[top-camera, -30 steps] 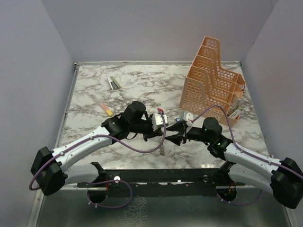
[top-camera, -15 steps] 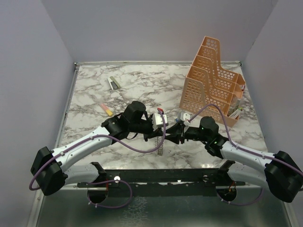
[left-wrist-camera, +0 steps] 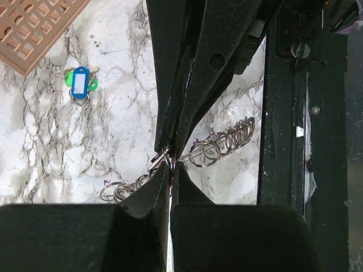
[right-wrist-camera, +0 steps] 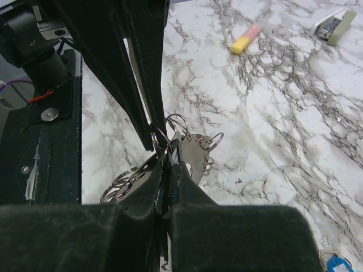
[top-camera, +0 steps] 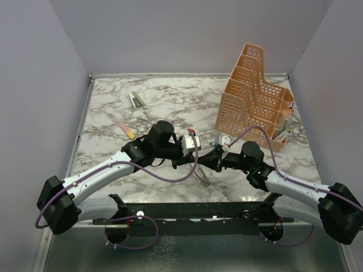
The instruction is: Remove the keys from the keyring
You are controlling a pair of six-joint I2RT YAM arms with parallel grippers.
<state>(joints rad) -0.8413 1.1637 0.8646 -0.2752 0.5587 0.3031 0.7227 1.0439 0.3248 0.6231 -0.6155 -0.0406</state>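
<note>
Our right gripper (right-wrist-camera: 165, 159) is finishing closing, now pinching the keyring (left-wrist-camera: 195, 155) opposite our left gripper (left-wrist-camera: 171, 169), likewise pinching it, between both arms; metal rings are dangling, so stripping is probably beginning.

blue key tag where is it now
In the left wrist view's upper left, the blue key tag lies on the marble table near the orange rack.

Orange rack (top-camera: 252, 99), marker (top-camera: 128, 131), stapler (top-camera: 136, 100)

Right fingers (right-wrist-camera: 193, 195) clamp keyring (right-wrist-camera: 164, 139); left fingers (right-wrist-camera: 150, 56) pinch it too.
</note>
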